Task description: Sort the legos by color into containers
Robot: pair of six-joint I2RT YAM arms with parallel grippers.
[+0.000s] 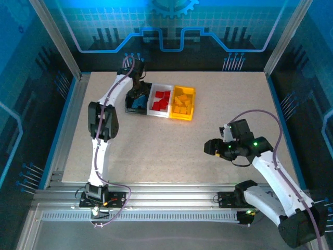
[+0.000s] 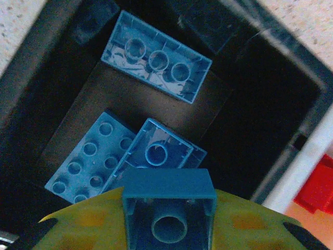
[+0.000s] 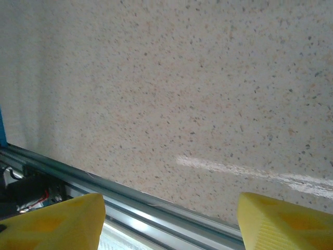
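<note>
Where the top external camera looked down, three joined bins stood in a row toward the far edge of the table (image 1: 171,151), left of its middle: the black bin (image 1: 128,107) at the left end, the white bin (image 1: 161,86) in the middle, the yellow bin (image 1: 193,102) at the right end. Red bricks (image 1: 160,100) lay in the white one, yellow bricks (image 1: 181,104) in the yellow one, blue bricks (image 1: 139,104) in the black one. The left gripper (image 1: 137,96) hung over the black bin, its jaws too small to judge there; the right gripper (image 1: 210,147) hovered above bare table toward the right edge, well apart from the bins.

At the left wrist, the left gripper (image 2: 169,229) was clamped on a small blue brick (image 2: 169,200), hollow underside toward the camera, between its yellow fingers (image 2: 83,224). Beneath, on the black bin's floor, lay three blue bricks, one studs-up and two upside down; the white bin's wall (image 2: 296,172) and a red brick (image 2: 317,190) showed beside it.

At the right wrist, the right gripper (image 3: 169,224) stood open, its yellow fingers (image 3: 52,221) apart with nothing between them, over speckled table beside an aluminium rail (image 3: 130,200) along its edge.
</note>
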